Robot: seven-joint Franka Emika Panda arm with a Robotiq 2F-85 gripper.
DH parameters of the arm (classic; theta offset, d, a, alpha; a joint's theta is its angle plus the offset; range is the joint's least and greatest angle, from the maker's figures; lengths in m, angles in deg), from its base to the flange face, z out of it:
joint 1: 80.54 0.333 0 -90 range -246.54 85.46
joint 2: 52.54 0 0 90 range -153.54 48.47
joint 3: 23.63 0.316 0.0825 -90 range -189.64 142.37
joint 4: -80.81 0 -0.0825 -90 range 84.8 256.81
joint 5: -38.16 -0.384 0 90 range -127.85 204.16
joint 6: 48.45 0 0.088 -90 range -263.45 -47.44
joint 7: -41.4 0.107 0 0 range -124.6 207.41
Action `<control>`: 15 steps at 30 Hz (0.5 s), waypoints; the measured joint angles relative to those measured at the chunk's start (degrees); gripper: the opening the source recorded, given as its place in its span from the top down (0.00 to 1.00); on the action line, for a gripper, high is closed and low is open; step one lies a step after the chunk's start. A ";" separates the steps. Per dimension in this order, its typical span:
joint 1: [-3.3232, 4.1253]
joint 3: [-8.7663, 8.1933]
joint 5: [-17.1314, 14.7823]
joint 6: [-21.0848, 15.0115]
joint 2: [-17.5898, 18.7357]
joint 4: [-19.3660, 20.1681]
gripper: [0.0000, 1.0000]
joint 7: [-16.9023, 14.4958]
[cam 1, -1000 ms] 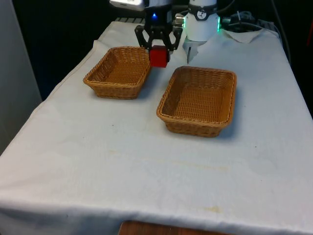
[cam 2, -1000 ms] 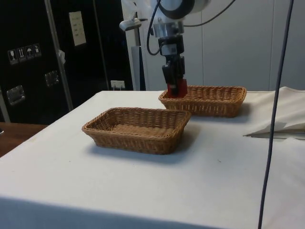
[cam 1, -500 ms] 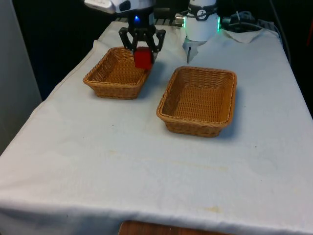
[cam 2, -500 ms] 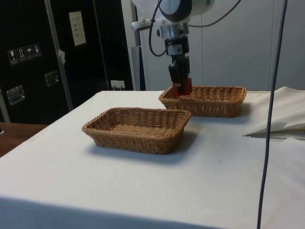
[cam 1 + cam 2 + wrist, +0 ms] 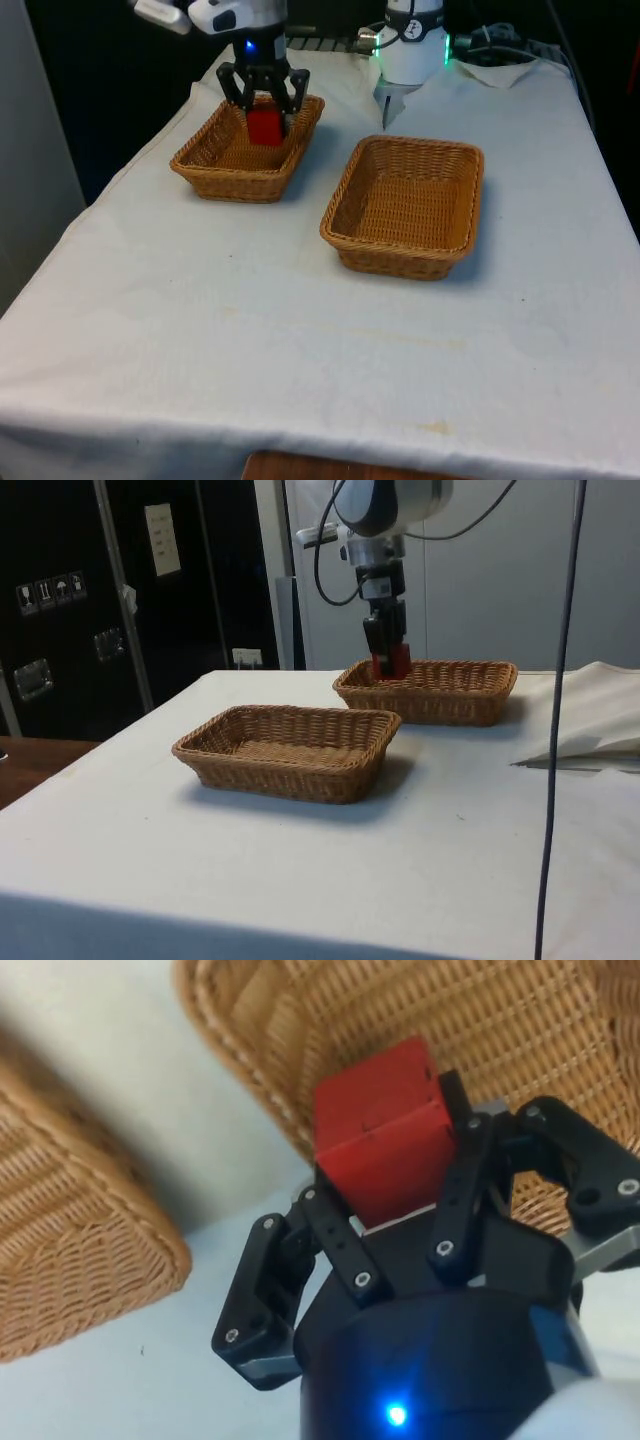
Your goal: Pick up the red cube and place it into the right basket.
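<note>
My gripper (image 5: 263, 110) is shut on the red cube (image 5: 265, 127) and holds it in the air above the wicker basket (image 5: 205, 163) on the front view's left, near that basket's near end. From the side, the gripper (image 5: 388, 652) and the cube (image 5: 391, 665) hang just above the rim of this farther basket (image 5: 450, 702). In the wrist view the cube (image 5: 385, 1130) sits gripped between the two black fingers (image 5: 335, 1250), with the basket's corner (image 5: 240, 1030) beneath. The second wicker basket (image 5: 405, 205) lies on the front view's right with nothing in it.
The robot's white base (image 5: 412, 45) stands at the far end of the table behind the baskets. A bunched white cloth (image 5: 590, 742) and hanging cables (image 5: 558, 720) are at the side view's right.
The gripper has carried the red cube from the gap between the baskets toward the front view's left, over the left basket's near end. It stays shut on the cube.
</note>
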 measured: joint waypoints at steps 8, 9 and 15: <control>-0.40 -1.32 -3.44 -1.43 3.15 -0.92 0.98 -3.27; -0.46 -1.43 -4.13 -1.55 3.67 -1.09 0.98 -3.78; -0.74 -1.78 -8.59 -3.09 6.82 -1.55 0.98 -6.93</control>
